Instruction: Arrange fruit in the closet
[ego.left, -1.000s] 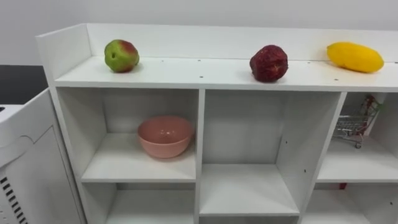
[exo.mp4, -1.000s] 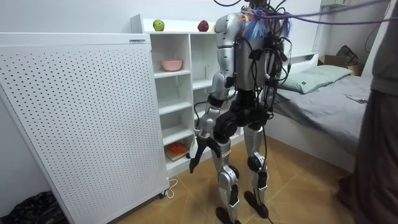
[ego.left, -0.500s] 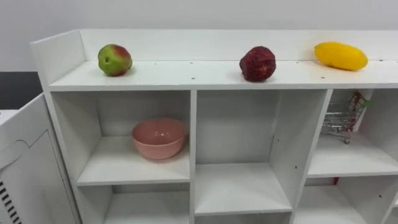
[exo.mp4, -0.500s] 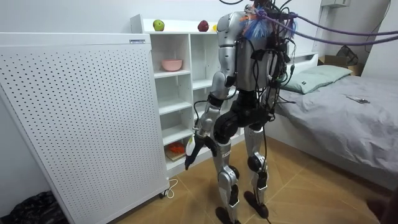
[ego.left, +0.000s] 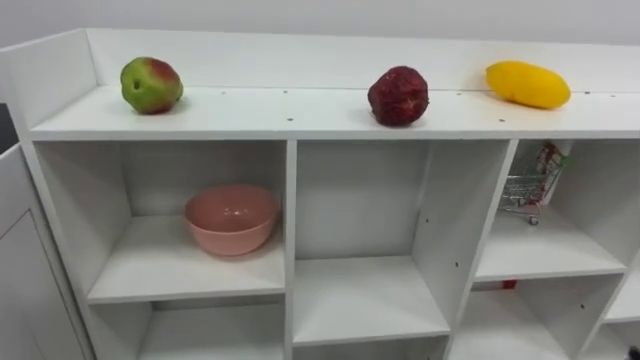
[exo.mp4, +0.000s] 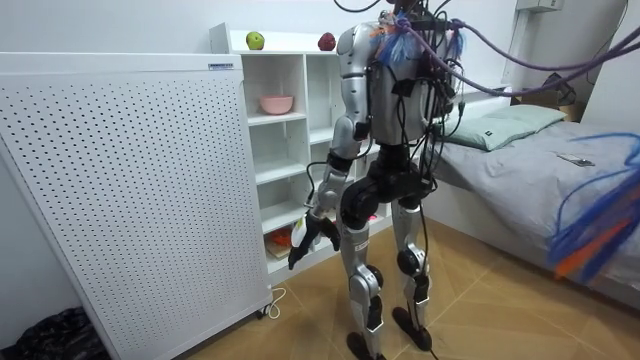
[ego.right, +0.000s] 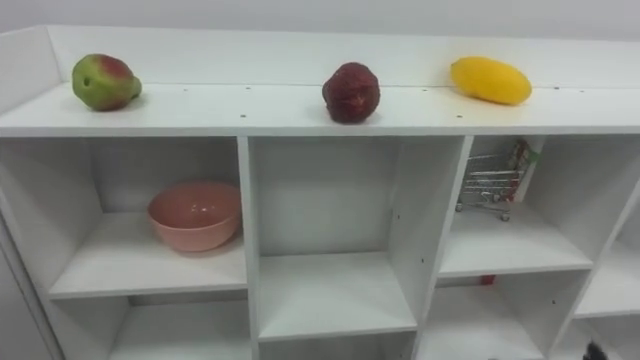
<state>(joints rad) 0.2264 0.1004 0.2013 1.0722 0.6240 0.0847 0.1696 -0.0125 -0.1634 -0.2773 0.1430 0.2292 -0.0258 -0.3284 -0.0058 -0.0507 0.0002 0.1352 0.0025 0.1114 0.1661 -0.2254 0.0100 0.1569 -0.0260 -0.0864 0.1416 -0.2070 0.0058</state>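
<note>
I see the apple (ego.left: 151, 85), red fruit (ego.left: 398, 96) and yellow fruit (ego.left: 527, 84) atop the closet (ego.left: 290, 120) (my left hand (exo.mp4: 303, 243) hangs slack, empty).

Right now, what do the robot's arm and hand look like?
In the room view, its left arm is shiny silver-grey at the shoulder and upper part, with black joints around the elbow and thin dark cables looping beside it. The forearm looks paler grey. The left hand is mostly black, with long dark fingers and a lighter patch near the wrist.
</note>
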